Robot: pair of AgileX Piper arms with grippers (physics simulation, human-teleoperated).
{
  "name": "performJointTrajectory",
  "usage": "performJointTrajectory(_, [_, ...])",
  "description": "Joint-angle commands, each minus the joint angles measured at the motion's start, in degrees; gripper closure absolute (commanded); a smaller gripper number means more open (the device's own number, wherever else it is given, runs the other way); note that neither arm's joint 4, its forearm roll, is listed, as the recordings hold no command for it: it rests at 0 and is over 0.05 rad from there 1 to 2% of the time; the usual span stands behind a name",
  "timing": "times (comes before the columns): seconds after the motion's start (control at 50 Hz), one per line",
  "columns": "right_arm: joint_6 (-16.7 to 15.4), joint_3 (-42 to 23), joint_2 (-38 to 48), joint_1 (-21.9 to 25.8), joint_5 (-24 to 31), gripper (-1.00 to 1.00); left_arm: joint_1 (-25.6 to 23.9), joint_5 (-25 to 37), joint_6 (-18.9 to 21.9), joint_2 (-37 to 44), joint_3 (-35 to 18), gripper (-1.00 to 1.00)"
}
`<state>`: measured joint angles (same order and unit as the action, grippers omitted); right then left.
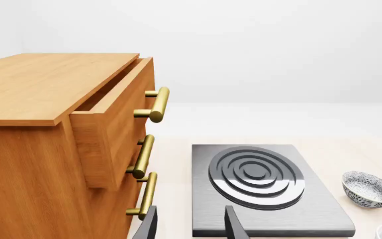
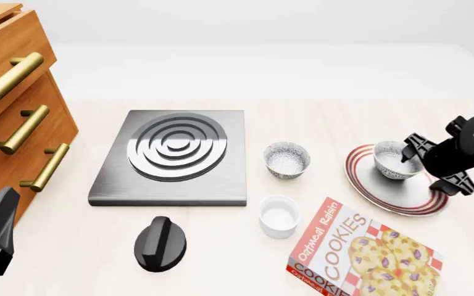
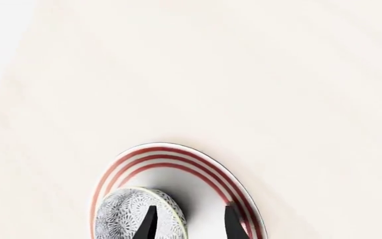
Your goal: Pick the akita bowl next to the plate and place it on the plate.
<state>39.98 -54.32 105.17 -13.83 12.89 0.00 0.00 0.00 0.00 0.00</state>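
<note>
Cookie box [image 2: 360,253] lies nearest | akita bowl [image 2: 395,161] is seated on plate [image 2: 394,200], its wall straddled by parted right gripper [image 3: 189,223] jaws | second patterned bowl [image 2: 287,159] left beside stove plate [image 2: 173,157] | left gripper [image 1: 189,226] spread, nothing held

A pale cream tabletop [image 2: 369,80] runs back to a plain white wall under soft, even light. A wooden cabinet [image 2: 7,117] with three brass-handled drawers stands just beside the left jaws; its top drawer [image 1: 111,114] is pulled partly open.
</note>
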Motion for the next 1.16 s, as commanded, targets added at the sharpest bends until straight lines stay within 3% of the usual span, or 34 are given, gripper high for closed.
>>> performJointTrajectory(0.02, [2.0, 1.7, -2.1, 1.8, -0.1, -1.00, 0.0, 0.0, 0.0, 0.0, 0.0, -1.00])
performJointTrajectory(0.32, [7.9, 7.2, -16.2, 6.7, 2.4, -1.00, 0.0, 0.0, 0.0, 0.0, 0.0, -1.00])
performJointTrajectory(0.58, [12.6, 10.3, -35.6, 10.7, 9.3, -1.00, 0.0, 0.0, 0.0, 0.0, 0.0, -1.00])
performJointTrajectory(0.74, [11.7, 10.4, -41.3, 10.6, 11.1, -1.00, 0.0, 0.0, 0.0, 0.0, 0.0, -1.00])
performJointTrajectory(0.94, [9.8, 11.3, -44.5, 8.5, 8.3, -1.00, 0.0, 0.0, 0.0, 0.0, 0.0, -1.00])
performJointTrajectory(1.16, [10.2, 14.0, -50.7, 9.3, 6.7, -1.00, 0.0, 0.0, 0.0, 0.0, 0.0, -1.00])
